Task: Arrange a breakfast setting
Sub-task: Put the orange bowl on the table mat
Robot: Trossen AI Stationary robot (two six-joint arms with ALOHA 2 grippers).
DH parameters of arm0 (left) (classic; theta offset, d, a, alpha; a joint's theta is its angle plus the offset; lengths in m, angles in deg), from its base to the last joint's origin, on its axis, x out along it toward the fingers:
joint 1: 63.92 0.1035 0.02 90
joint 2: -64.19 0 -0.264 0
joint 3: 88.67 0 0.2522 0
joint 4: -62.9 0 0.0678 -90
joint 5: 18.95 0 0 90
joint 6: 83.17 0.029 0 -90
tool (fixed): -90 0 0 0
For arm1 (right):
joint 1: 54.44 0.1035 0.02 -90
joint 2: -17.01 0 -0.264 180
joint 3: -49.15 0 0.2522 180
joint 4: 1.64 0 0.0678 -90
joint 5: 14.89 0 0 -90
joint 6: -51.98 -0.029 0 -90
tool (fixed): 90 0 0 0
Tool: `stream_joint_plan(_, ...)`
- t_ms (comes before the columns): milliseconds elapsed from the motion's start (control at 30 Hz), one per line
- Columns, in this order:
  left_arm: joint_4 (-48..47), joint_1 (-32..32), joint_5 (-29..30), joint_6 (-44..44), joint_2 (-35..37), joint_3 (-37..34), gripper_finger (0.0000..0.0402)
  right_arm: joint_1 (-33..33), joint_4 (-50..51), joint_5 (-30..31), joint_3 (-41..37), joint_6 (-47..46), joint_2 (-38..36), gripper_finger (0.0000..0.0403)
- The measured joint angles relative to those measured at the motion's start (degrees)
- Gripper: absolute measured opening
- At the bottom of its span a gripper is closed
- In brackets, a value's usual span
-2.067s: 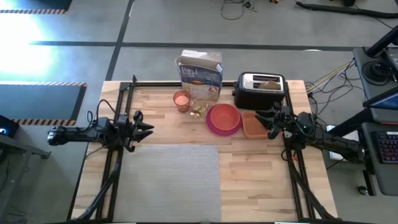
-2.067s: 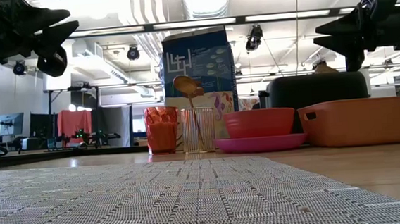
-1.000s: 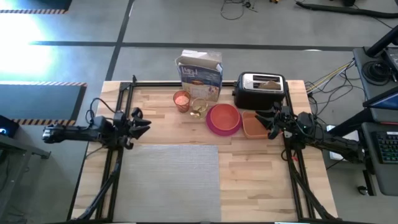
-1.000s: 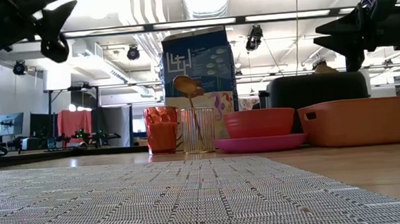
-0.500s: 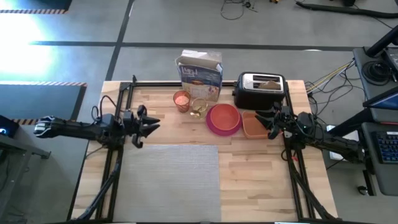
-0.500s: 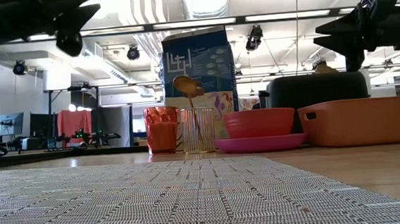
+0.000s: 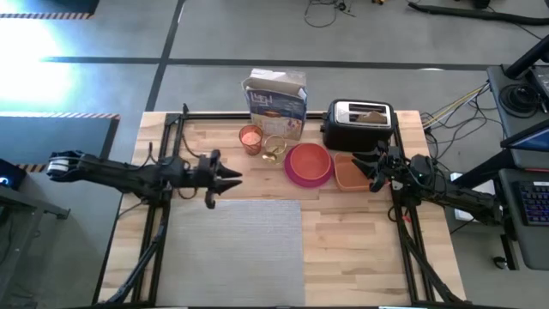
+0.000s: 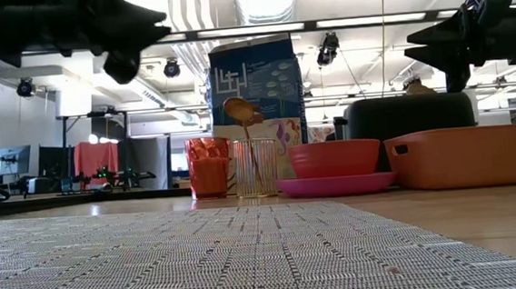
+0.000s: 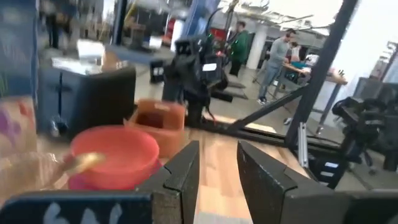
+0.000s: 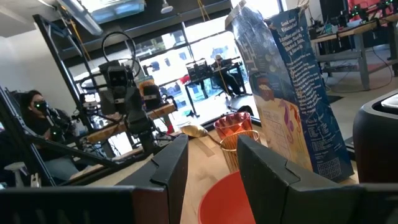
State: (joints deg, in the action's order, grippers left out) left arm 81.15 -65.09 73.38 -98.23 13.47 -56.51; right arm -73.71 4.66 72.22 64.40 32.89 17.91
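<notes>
My left pincer point(image 7: 233, 181) hangs above the worktop point(image 7: 360, 240) at the far edge of the grey placemat point(image 7: 236, 249), fingers slightly parted, holding nothing. My right pincer point(image 7: 376, 174), likewise part open and empty, waits over the orange tray point(image 7: 347, 174). The orange bowl point(image 7: 309, 160) sits on the pink plate point(image 7: 296, 178).

A cereal box point(image 7: 276, 101) stands beside a black-and-silver toaster point(image 7: 359, 125), with an orange tray point(image 7: 350, 173) in front.
</notes>
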Motion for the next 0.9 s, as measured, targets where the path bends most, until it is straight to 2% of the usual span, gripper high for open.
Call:
stream_joint_plan(167, -2.53, 0.06, 0.85, -0.19, -9.56, 5.55, 0.0092, -0.01, 0.00, -0.01, 0.02, 0.00, 0.00, 0.0128)
stream_joint_plan(233, -6.98, 0.07, 2.84, 0.82, -13.45, 9.03, 0.0092, 0.00, 0.00, 0.00, 0.00, 0.00, 0.00, 0.0128)
stream_joint_plan(467, -21.80, -0.29, 3.13, 8.17, -24.15, 21.50, 0.0092, -0.01, 0.00, -0.02, 0.01, 0.00, 0.00, 0.0128)
stream_joint_plan(600, -29.47, -1.24, 2.66, 14.19, -28.02, 26.36, 0.0092, 0.00, 0.00, 0.00, 0.02, 0.00, -0.01, 0.0128)
stream_joint_plan(900, -30.60, -1.94, 3.46, 21.77, -34.42, 31.82, 0.0092, -0.01, -0.01, -0.01, 0.01, 0.00, -0.01, 0.0128)
